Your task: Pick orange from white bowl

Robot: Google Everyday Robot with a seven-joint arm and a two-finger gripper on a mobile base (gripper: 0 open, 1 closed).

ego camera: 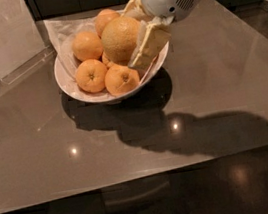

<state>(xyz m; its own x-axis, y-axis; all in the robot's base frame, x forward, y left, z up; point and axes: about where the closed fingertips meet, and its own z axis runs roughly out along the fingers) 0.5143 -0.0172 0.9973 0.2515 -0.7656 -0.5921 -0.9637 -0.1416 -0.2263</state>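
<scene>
A wide, glossy white bowl (65, 83) with flaring sides is set on the smooth grey bench (55, 152). Five smaller, brighter oranges (91, 75) with dark stem dimples are held in it. The orange (119, 38), large, round, dull and matte, is seen atop the pile at the bowl's right side, clasped by the pincer (134, 34) between pale fingers (150, 44). A crinkled white sheet (59, 29) is seen behind the bowl.
</scene>
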